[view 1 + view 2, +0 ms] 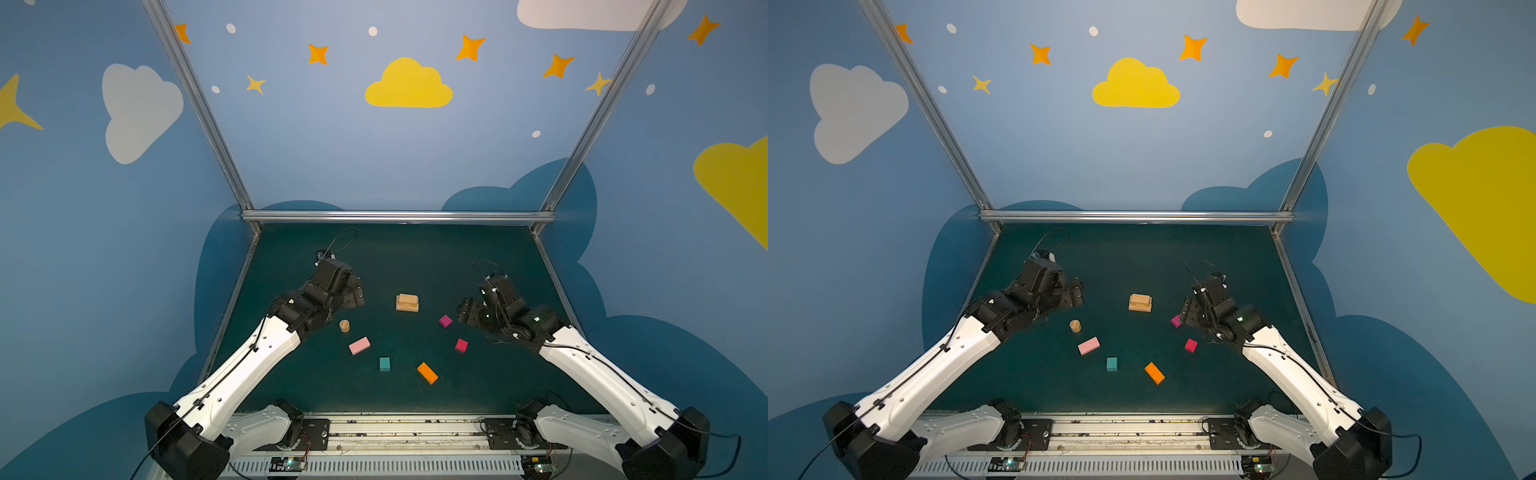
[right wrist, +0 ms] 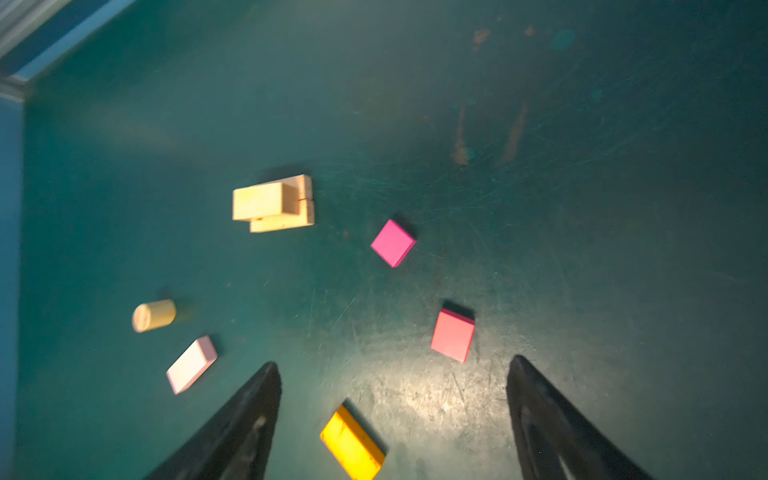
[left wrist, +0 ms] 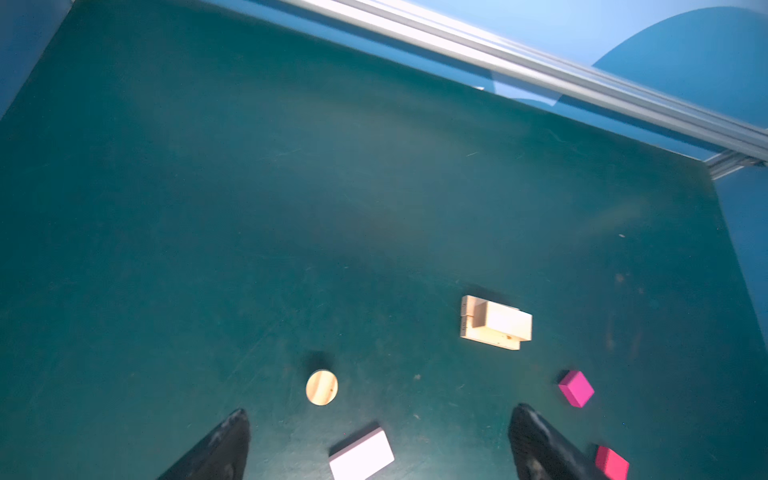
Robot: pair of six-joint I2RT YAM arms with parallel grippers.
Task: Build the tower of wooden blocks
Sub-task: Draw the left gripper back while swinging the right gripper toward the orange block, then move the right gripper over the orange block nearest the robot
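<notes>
Robot test booth; aluminium frame [image 1: 397, 216], cartoon-sky walls [image 1: 332, 145], green tabletop [image 1: 395, 257].

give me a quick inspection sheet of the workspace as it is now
surface: dark green mat, scuffed
job's things: tower base only, three tan oblongs, one atop two; tan cylinder, pink oblong, teal cube, orange oblong, magenta cube, red cube loose and apart
clutter: nothing seen
grippers: left gripper and right gripper above the mat, jaws open, empty
cables: black cable loop at left wrist, another at right wrist
surroundings: blue walls with painted clouds and stars; aluminium frame
</notes>
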